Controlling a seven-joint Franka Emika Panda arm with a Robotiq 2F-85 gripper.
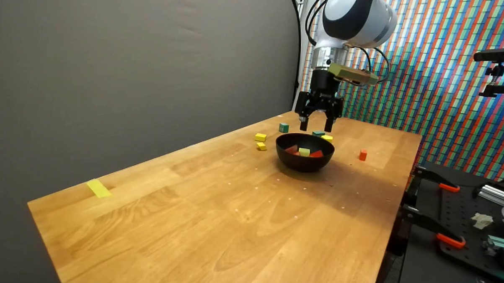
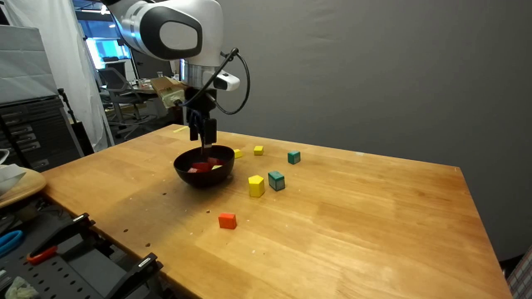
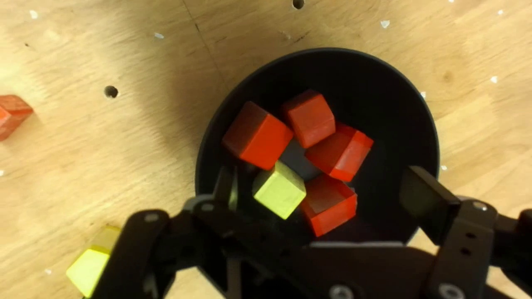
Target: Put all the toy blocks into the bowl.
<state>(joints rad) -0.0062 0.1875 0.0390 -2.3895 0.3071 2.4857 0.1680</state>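
Pincer (image 1: 316, 125) above blocks (image 3: 266, 141), axes seemingly mixed

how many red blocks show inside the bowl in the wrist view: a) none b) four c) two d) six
b, because the wrist view shows four red blocks lying in the bowl, together with one pale yellow block.
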